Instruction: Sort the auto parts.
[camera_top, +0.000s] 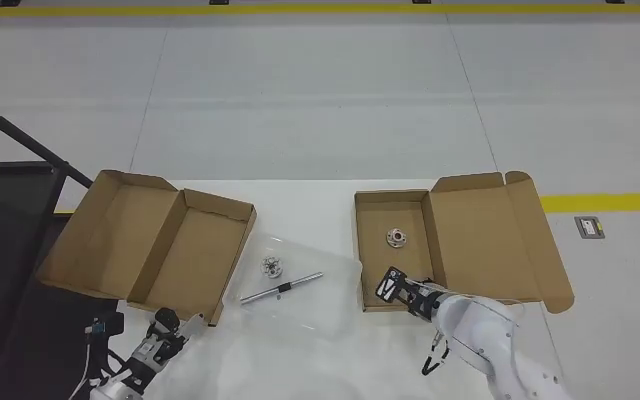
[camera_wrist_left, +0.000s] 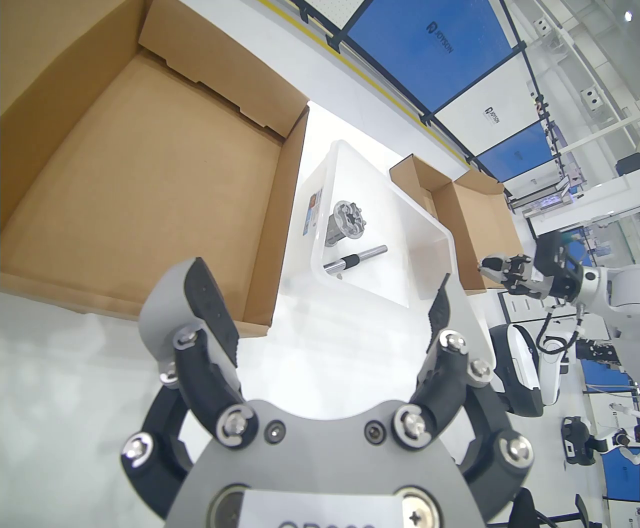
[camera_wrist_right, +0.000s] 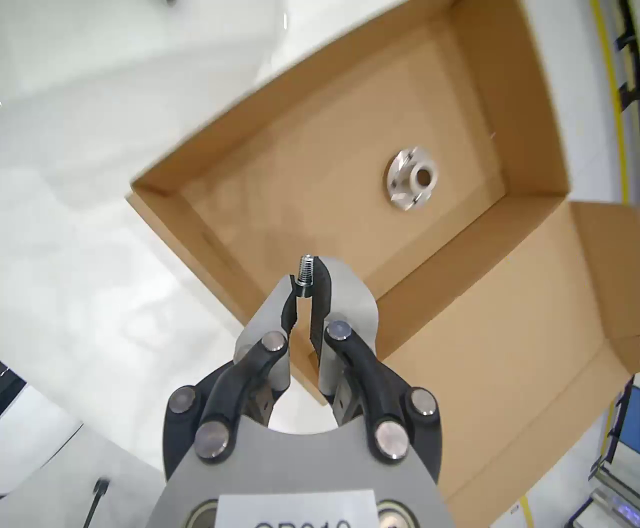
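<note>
White counter (camera_top: 310, 205) below: the right gripper (camera_wrist_right: 304, 290) has its fingers pinched narrow on a small silver threaded bolt (camera_wrist_right: 305, 270) over the open brown cardboard box (camera_wrist_right: 310, 165) (a silver flanged hub (camera_wrist_right: 411, 178) lies inside). The left gripper (camera_wrist_left: 322, 287) hangs with its fingers spread wide, empty.

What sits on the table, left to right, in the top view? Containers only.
Left cardboard box → clear plastic bin → right cardboard box.

Table (camera_top: 300, 205), left cardboard box (camera_top: 195, 260), right cardboard box (camera_top: 412, 265), clear bin (camera_top: 315, 300) between the 2
</note>
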